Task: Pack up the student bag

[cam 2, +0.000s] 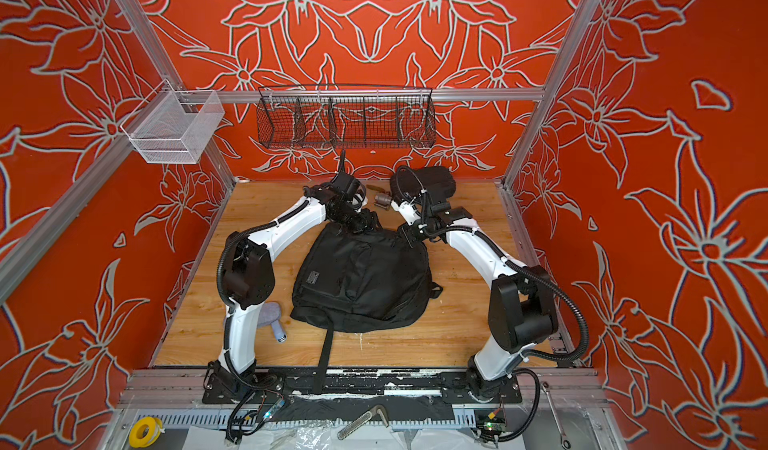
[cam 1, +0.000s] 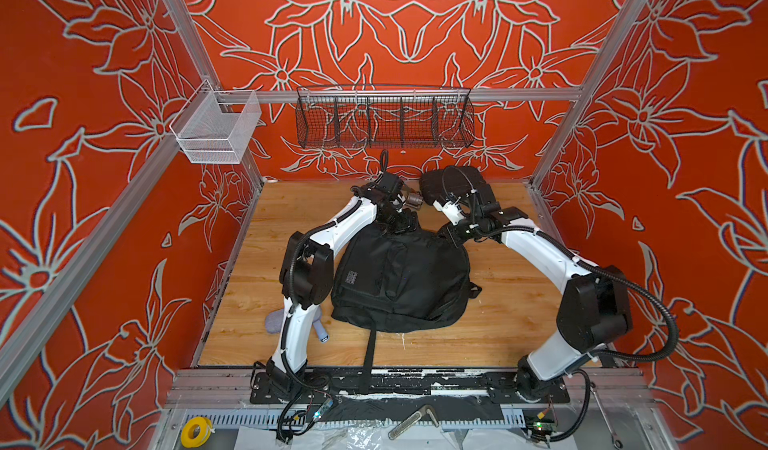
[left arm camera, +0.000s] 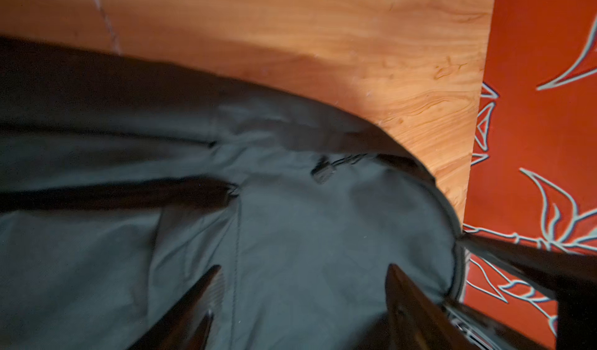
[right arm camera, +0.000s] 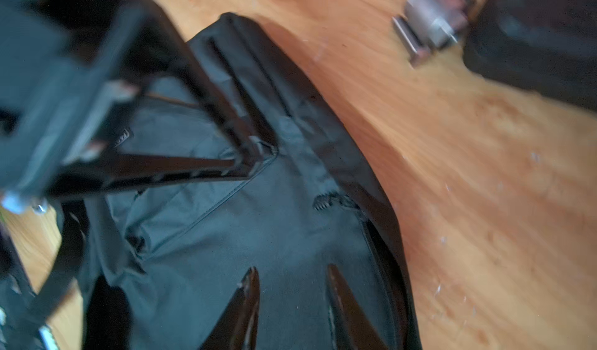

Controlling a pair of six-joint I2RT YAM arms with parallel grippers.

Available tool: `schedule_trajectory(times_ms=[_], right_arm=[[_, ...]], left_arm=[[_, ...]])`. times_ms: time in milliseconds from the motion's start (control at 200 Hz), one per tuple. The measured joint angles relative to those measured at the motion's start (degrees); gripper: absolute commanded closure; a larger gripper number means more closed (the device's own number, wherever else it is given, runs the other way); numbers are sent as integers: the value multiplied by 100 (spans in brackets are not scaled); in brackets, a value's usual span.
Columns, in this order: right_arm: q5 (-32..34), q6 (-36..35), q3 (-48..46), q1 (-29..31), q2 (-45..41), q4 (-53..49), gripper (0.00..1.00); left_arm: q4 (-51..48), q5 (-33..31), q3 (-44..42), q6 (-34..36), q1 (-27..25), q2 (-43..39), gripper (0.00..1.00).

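Shows the student bag (cam 1: 399,277) lying flat, front up, at the middle of the wooden table (cam 1: 519,302), rounded top toward the back wall, one long strap trailing over the near edge. Catches the opening step of packing, judged from both grippers hovering at the bag's top end with a zip along its curved edge only partly open.

Left gripper (left arm camera: 303,300): fingers spread wide above the fabric, holding nothing. Right gripper (right arm camera: 294,300): fingers parted by a narrower gap, low over the top panel; cannot tell whether cloth is caught.

Next move, as a judgement: calls for closing on the small zip pull (left arm camera: 323,174) near the curved seam and drawing it along, while pinning the limp fabric.

Containers:
- bag: contents hidden.
- white mesh basket (cam 1: 216,132) and black wire basket (cam 1: 384,119), hung on the rails: apparently empty.
- black hard case (cam 1: 453,186) at the back: shut.

Loose on the table: a small grey metal object (cam 1: 411,200) just beside the case, and a grey-blue soft item (cam 1: 274,321) behind the left arm.
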Motion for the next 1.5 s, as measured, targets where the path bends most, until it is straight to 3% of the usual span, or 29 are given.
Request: schedule_trajectory(times_ms=[175,330,425,550,826,1191,1336,1436,1496], right_arm=[[-103,-2253,-96,94,151,118,75],[153,-4111,-22,157,608,-57,75],[271,-4887,-2,177,857,-120,66],[407,-5624,101,197,1080,-160,62],[841,-6391,396,247,1384,-39,60],[1429,-6627,804,468,1908,4,57],[1749,-6655,938,592,2114,52,77],[1910,-6651,918,632,2124,146,100],[1952,-6614,822,634,2035,284,100]], left_arm=[[63,164,-70,-72,435,0,22],[81,181,-72,-74,481,0,22],[120,227,-116,-79,470,0,21],[136,249,-195,-83,479,0,22],[140,256,-199,-79,490,0,22],[142,291,-201,-74,496,0,22],[160,302,-236,-74,501,0,22],[155,297,-256,-74,511,0,21],[155,295,-256,-72,516,0,22]])
